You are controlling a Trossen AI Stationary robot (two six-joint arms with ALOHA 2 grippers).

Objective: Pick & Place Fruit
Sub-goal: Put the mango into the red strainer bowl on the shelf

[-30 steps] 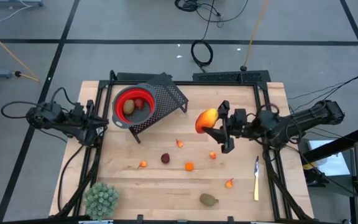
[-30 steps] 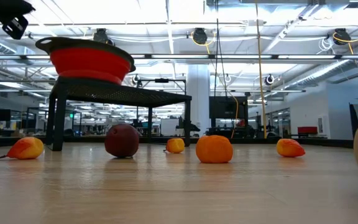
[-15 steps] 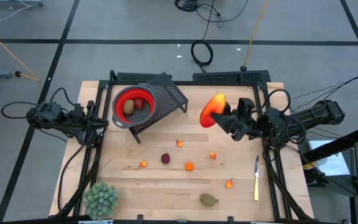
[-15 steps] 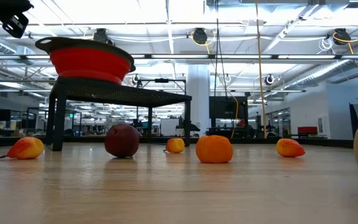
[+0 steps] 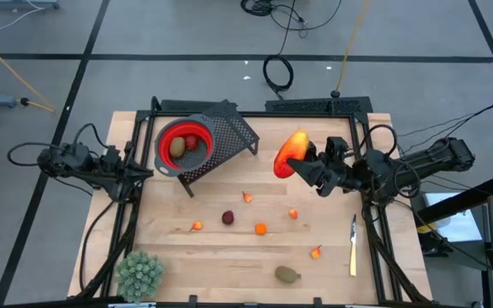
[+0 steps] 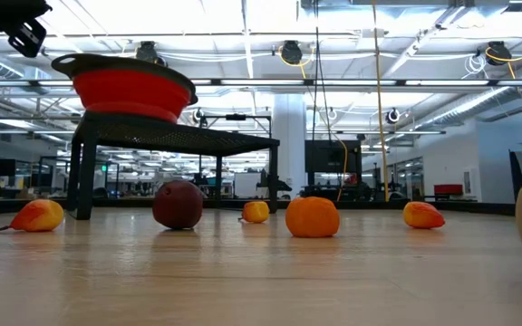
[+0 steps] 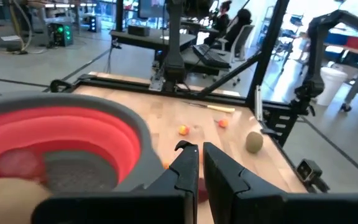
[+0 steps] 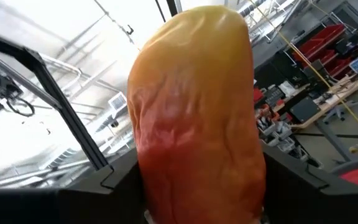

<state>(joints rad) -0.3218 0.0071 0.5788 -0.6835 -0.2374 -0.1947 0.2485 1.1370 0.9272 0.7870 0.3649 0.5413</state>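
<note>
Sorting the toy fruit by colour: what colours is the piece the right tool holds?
The long fruit in the right tool is yellow-orange shading to red, clearest in the right wrist view.

Wooden table (image 5: pixel 229 257) bears scattered fruit (image 5: pixel 260 228), knife (image 5: pixel 353 246), spiky plant (image 5: pixel 139 274).

Red-yellow mango (image 5: pixel 290 152) aloft, small fruit (image 5: pixel 260 228) scattered, maybe six

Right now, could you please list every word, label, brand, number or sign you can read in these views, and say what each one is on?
None: no readable text shows in any view.
Nothing is printed on the red bowl, the mango in the right gripper, the knife or the wooden table.
The screens and shelves in the room beyond the table are too small and blurred to read.
</note>
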